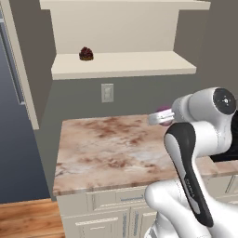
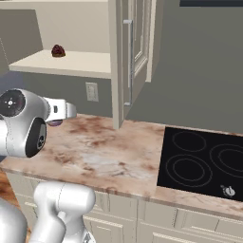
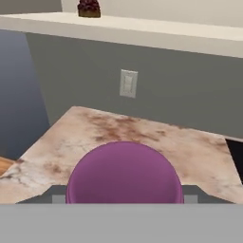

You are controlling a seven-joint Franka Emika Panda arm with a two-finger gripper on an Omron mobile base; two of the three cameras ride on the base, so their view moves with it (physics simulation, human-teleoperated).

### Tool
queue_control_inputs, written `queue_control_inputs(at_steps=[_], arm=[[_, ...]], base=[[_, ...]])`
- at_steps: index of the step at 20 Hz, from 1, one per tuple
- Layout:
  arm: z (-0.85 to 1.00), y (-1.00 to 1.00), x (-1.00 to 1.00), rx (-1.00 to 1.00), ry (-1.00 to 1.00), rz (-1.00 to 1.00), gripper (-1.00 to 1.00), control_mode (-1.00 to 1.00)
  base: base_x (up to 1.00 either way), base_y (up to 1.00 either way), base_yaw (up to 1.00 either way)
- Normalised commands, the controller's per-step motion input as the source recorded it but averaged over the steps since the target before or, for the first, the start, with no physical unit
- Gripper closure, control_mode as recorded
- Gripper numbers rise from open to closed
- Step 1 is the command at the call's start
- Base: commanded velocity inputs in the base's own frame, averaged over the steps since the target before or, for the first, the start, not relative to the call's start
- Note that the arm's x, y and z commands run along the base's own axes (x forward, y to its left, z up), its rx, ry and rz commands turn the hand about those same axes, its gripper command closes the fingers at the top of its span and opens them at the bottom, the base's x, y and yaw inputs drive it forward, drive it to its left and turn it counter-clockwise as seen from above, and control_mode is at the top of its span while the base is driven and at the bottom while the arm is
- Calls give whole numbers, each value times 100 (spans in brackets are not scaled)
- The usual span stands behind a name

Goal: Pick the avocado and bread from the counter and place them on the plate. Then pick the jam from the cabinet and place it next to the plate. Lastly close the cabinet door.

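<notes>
Gripping the jam (image 3: 124, 173), your gripper (image 3: 124, 198) had its fingers clenched on it at six o'clock, above the counter (image 3: 142, 137). You should judge it light, smooth and breakable: hold its sides.

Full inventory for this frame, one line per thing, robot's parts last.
counter: one, beige with reddish marbling, centre
cabinet: one, cream, on the wall above the counter
cabinet door: one, cream with a grey bar handle, standing open
dark red item: one, on the cabinet shelf
wall outlet: one, pale, under the cabinet
cooktop: one, black, set into the counter's right
purple item: one, rounded, between the fingertips, likely the jam
gripper: one, closed on the purple item
arm: one, white
</notes>
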Motion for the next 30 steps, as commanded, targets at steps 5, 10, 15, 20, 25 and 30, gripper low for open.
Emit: queue_control_inputs(at_steps=[5, 10, 15, 20, 25, 30], arm=[[-32, 0, 0, 0, 6, 0, 100, -100], [-11, 0, 0, -1, 2, 0, 100, 100], [0, 0, 0, 0, 0, 0, 100, 100], [0, 0, 0, 0, 0, 0, 100, 100], [0, 0, 0, 0, 0, 0, 100, 100], [0, 0, 0, 0, 0, 0, 100, 100]], base=[[0, 0, 0], [-2, 1, 0], [-36, 0, 0], [-48, 0, 0], [-21, 0, 19], [-22, 0, 39]])
